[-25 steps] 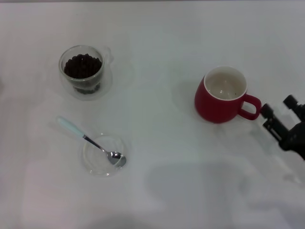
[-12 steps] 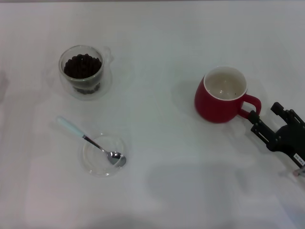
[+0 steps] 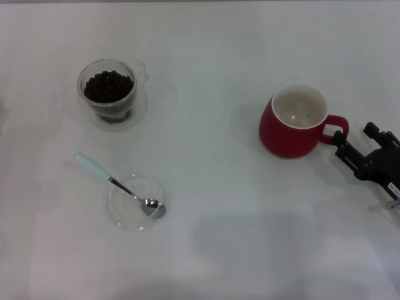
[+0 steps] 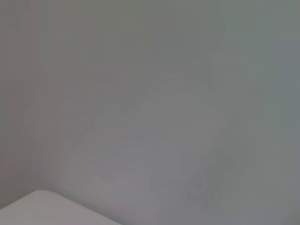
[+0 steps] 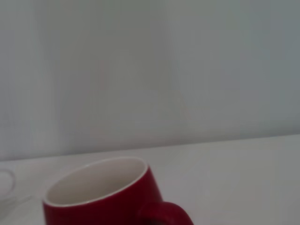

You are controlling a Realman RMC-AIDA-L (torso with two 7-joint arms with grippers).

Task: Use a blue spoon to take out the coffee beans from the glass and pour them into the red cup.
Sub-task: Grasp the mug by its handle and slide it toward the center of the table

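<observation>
Head view looks down on a white table point(image 3: 212, 206); at its far left stands the glass point(image 3: 107, 94), a clear double-walled cup filled with a dark heap of coffee beans point(image 3: 109, 86), upright, its clear handle turned toward the right; nearer the robot and well apart from the glass sits a shallow clear dish point(image 3: 137, 203); the blue spoon point(image 3: 119, 185) lies slanted across the dish's rim, its shiny bowl resting inside the dish and its pale blue handle reaching out over the table toward the left; far across the table on the right stands the red cup point(image 3: 294, 122), upright, cream-white inside with what look like a few dark specks at the bottom, its loop handle pointing to the right; the right gripper point(image 3: 359, 147) sits low at the right edge of the table, just beside that handle, its two black fingers parted a moderate way, holding nothing, with one fingertip very near the handle, though contact cannot be told; right wrist view shows the red cup close up from the side, rim and handle visible against a pale wall; left wrist view shows only a blank pale surface, and the left gripper appears nowhere.
</observation>
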